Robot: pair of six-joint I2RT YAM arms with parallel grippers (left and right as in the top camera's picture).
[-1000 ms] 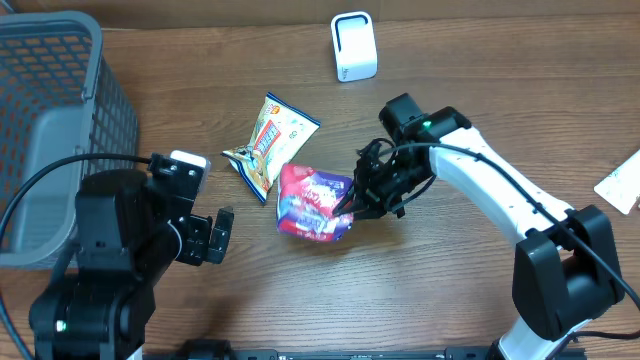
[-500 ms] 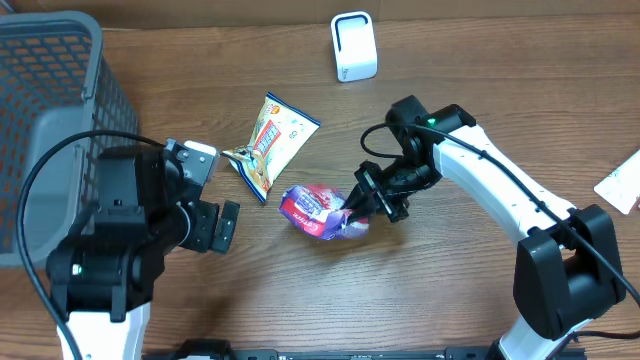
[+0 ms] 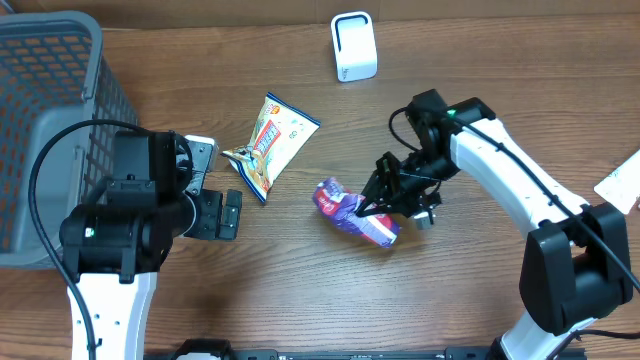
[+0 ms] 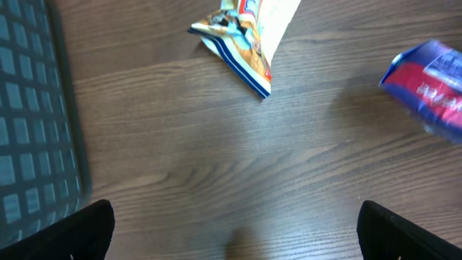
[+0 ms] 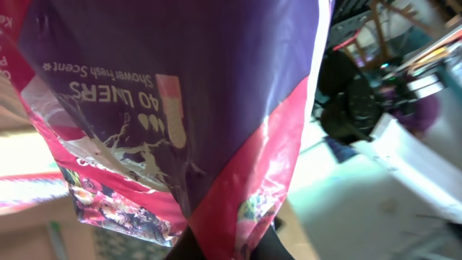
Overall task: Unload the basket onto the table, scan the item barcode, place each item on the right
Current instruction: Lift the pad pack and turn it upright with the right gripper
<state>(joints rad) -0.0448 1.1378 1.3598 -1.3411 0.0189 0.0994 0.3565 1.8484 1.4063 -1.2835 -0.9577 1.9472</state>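
We see the right arm [image 3: 500, 180] reaching in over the middle of the wooden worktop [image 3: 300, 290], its jaws pressed together on one edge of the purple-and-pink packet [image 3: 357, 213]. The packet hangs slanted from that grip; we cannot tell whether its lower end touches the wood. In the right wrist view the packet [image 5: 180, 108] fills about half the picture, with the print "40 LINERS" upside down and the dark fingertips [image 5: 224, 245] meeting on its pink edge at the bottom.

The white scanner [image 3: 353, 46] stands upright near the far edge of the worktop, well apart from the packet. A yellow-and-white snack bag [image 3: 268, 143] lies flat between the packet and the grey basket [image 3: 50, 120] at the left.

The left arm [image 3: 130, 215] sits beside the basket. Its jaws are spread wide with nothing between them, and its fingers [image 4: 72, 231] show only at the lower corners of the left wrist view.
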